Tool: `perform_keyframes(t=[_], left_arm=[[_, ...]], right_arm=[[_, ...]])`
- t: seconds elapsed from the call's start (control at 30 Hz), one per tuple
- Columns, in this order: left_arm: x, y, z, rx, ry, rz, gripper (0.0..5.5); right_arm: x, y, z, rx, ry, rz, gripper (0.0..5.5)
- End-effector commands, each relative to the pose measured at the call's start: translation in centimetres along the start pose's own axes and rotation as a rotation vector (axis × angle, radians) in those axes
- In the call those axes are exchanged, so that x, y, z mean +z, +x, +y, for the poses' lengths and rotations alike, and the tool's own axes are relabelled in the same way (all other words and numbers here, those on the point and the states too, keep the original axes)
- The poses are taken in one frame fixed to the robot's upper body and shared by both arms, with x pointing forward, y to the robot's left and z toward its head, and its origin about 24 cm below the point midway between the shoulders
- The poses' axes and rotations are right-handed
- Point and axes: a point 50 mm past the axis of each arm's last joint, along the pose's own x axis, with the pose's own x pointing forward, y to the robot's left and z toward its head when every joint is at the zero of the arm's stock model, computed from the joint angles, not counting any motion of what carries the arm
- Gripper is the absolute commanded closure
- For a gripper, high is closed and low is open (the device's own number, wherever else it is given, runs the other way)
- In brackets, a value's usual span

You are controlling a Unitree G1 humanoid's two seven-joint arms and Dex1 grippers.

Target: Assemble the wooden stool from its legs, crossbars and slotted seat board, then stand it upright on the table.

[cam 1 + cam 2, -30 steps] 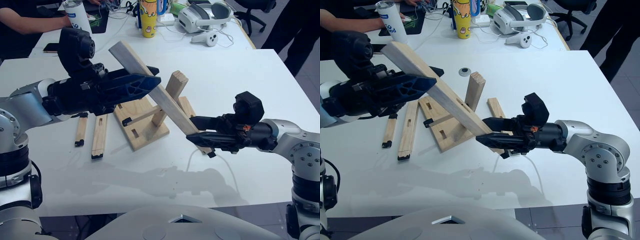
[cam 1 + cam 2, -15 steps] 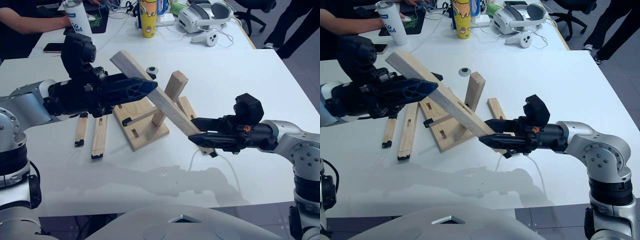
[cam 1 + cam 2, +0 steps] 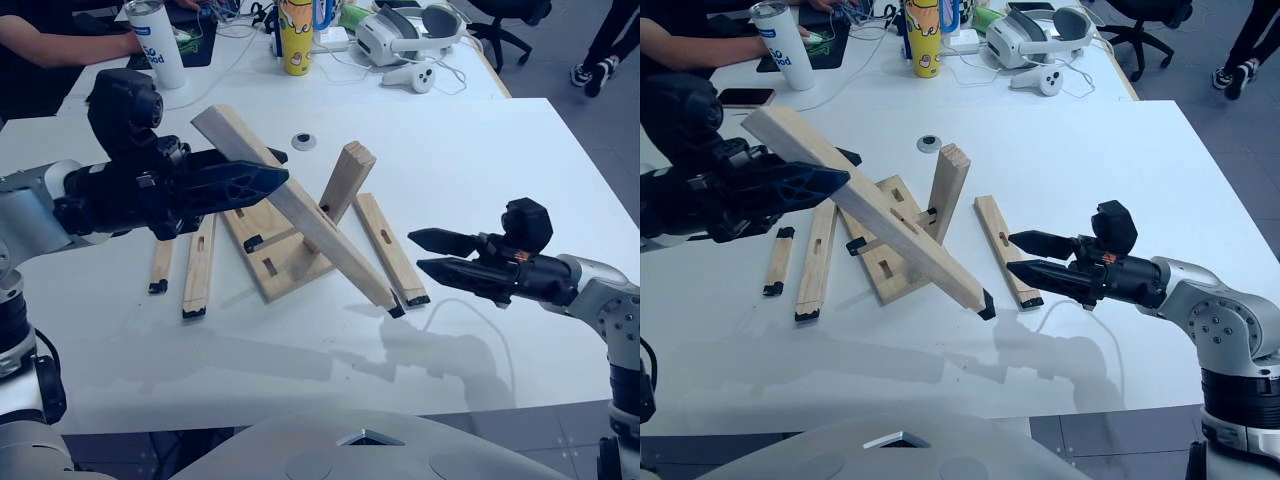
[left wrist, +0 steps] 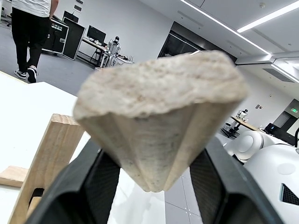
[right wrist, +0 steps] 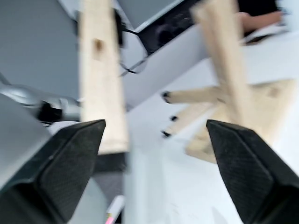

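Desk: white desk (image 3: 480,150) across the middle of the frame; a second desk along the top edge carries a tumbler (image 3: 160,40), a yellow cup (image 3: 296,35) and a headset (image 3: 400,30).
Left fingers: the left fingers (image 3: 240,180), at left of centre, are clamped on the upper part of the held leg (image 3: 320,235).
Held leg: long and tilted, from upper left down to lower centre; its black-capped low end hangs above the desk.
Right fingers: the right fingers (image 3: 450,242), at right of centre, are apart with nothing between them, tips pointing toward the frame's left, near the capped end.
Seat board: the seat board (image 3: 300,262) lies flat at centre, behind the held leg.
Standing leg: the standing leg (image 3: 345,175) rises tilted from the board.
Flat leg: the flat leg (image 3: 385,240) lies just right of the board.
Loose pieces: a long bar (image 3: 200,270) and a short bar (image 3: 162,265) lie side by side left of the board.
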Motion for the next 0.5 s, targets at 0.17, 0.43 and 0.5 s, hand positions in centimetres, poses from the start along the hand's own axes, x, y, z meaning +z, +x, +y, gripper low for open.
perform_keyframes(t=[0.17, 0.43, 0.5], left_arm=[[4.3, -4.1, -1.9, 0.103, 0.086, 0.149, 3.44], [2.9, -6.4, 0.6, 0.237, 0.095, 0.348, 3.44], [2.7, -7.2, 1.4, 0.281, 0.103, 0.355, 3.44]], right_arm=[[-6.6, 4.6, 0.8, 0.011, -0.417, 0.382, 1.50], [-8.7, 10.3, 0.5, -0.030, -0.746, 0.341, 1.50], [-9.0, 11.3, 0.0, -0.046, -0.758, 0.333, 1.50]])
